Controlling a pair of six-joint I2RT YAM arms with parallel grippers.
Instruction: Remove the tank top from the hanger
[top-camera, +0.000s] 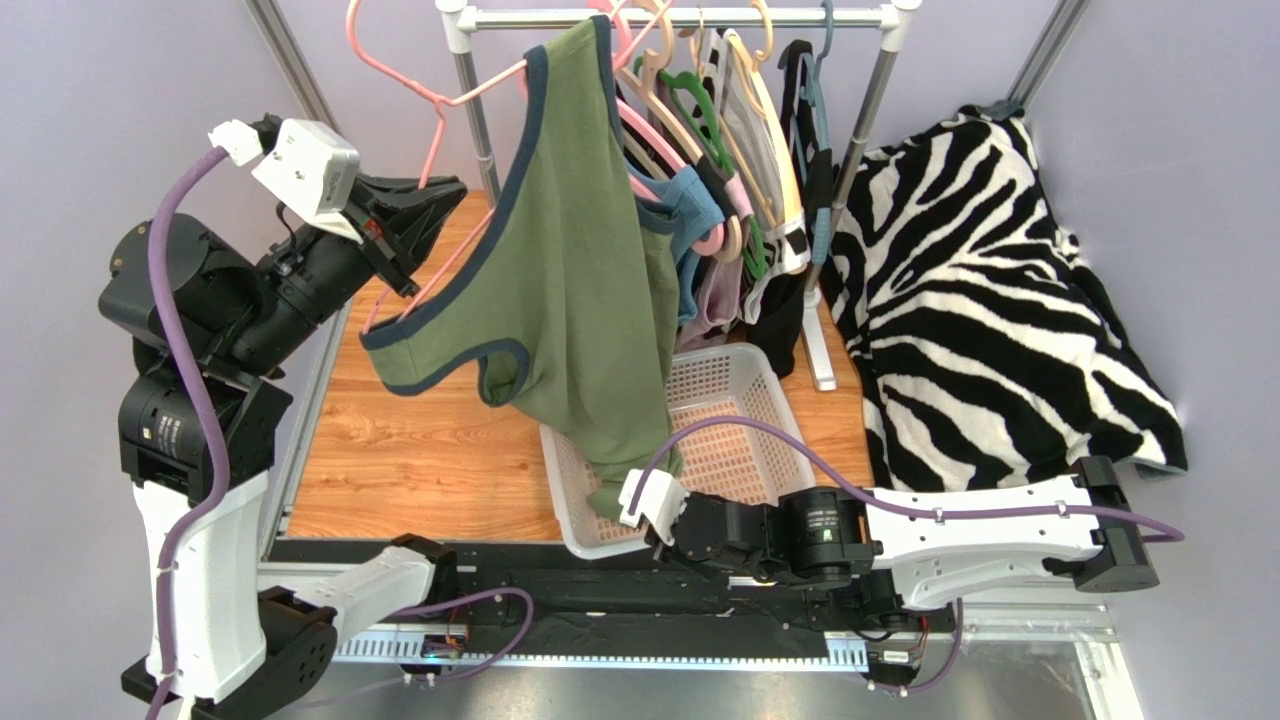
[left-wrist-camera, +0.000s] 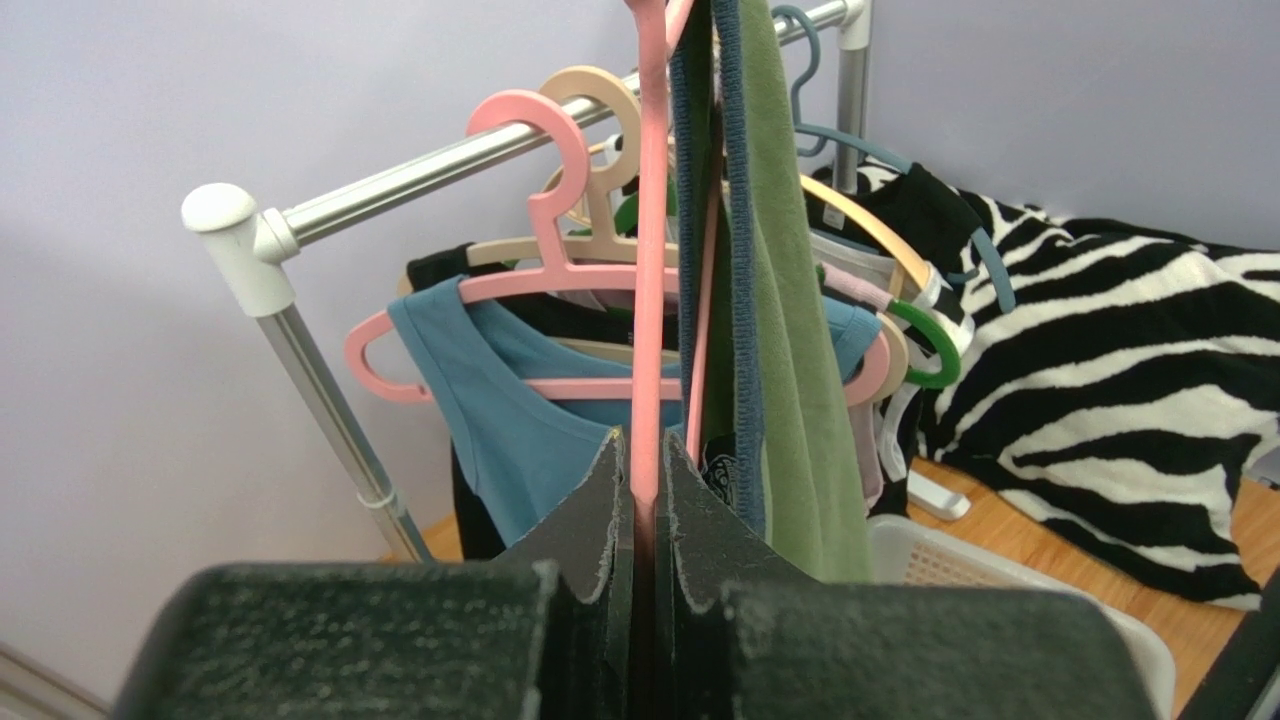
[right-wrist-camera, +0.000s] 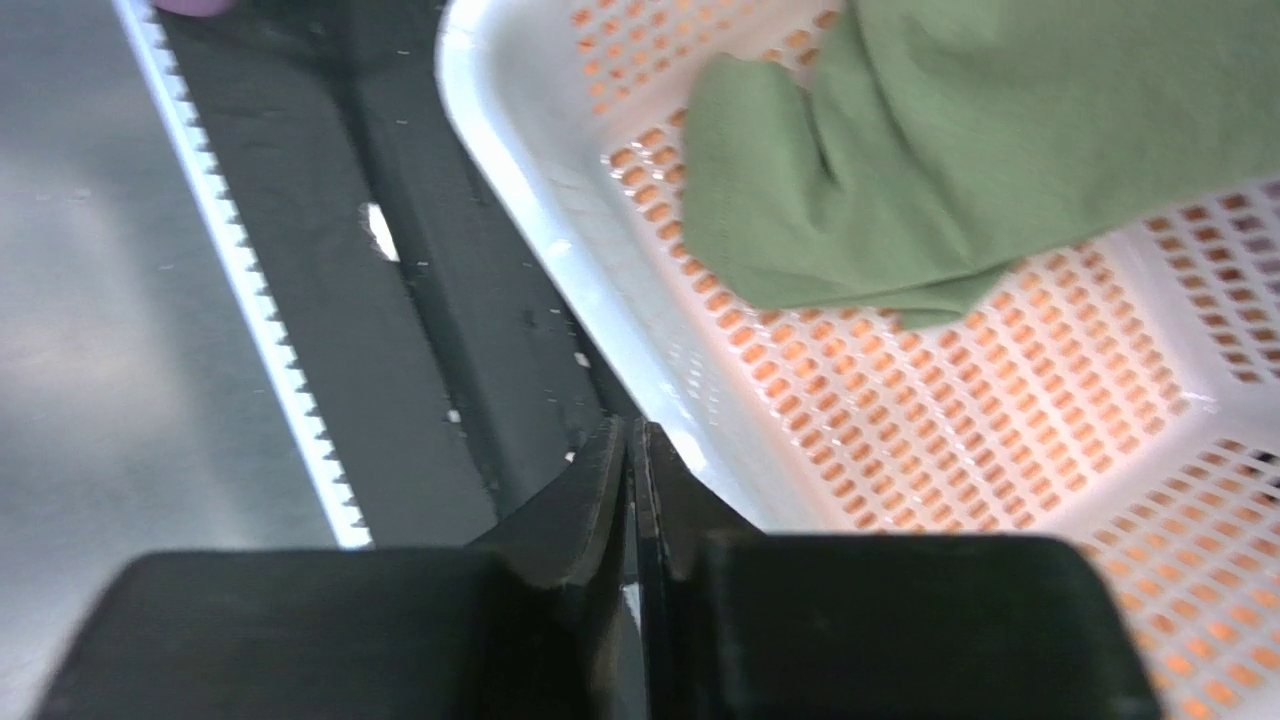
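The green tank top (top-camera: 579, 270) with navy trim hangs on a pink hanger (top-camera: 436, 113), lifted off to the left of the rack. My left gripper (left-wrist-camera: 646, 450) is shut on the hanger's (left-wrist-camera: 649, 300) thin pink bar, with the tank top (left-wrist-camera: 789, 345) draped just right of the jaws. The garment's lower hem (right-wrist-camera: 932, 150) lies in the white basket (right-wrist-camera: 601, 300). My right gripper (right-wrist-camera: 634, 435) is shut with nothing between its fingers, low at the basket's near left rim and apart from the fabric.
A metal clothes rack (top-camera: 676, 18) at the back carries several hangers and garments, including a blue top (left-wrist-camera: 496, 405) on another pink hanger. A zebra-print fabric (top-camera: 977, 300) lies at the right. The wooden tabletop (top-camera: 406, 450) shows left of the basket (top-camera: 751, 390).
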